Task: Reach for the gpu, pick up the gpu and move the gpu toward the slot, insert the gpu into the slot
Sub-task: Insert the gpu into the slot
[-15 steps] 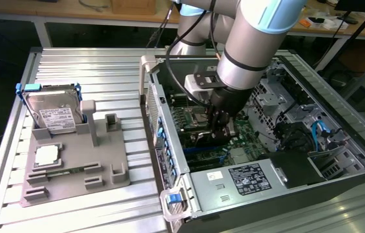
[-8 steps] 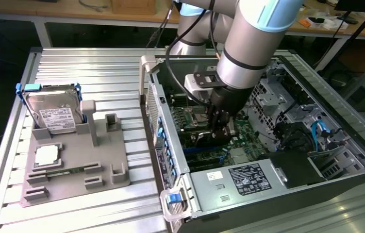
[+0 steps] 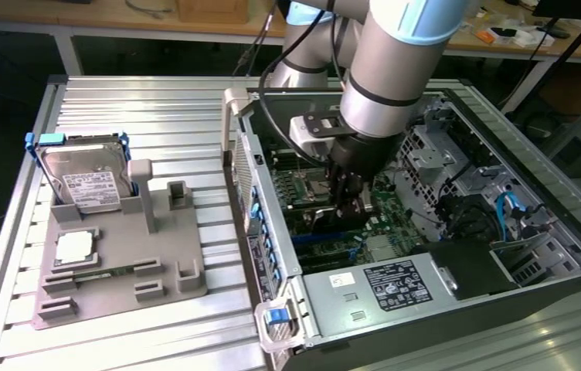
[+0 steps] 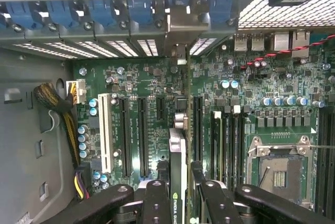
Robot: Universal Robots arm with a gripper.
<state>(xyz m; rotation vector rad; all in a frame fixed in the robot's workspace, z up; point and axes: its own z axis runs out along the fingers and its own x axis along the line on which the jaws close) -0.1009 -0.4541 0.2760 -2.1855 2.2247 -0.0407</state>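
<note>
The slatted metal table (image 3: 115,100) carries a grey fixture (image 3: 126,263) at nine o'clock of the exterior view and the open computer case (image 3: 270,255) at three o'clock. Inside the case, the gripper (image 4: 179,192) clamps the gpu (image 4: 177,150). The thin dark card stands edge-on over the green motherboard (image 4: 251,77), closely flanked by long black slots (image 4: 124,135).
</note>
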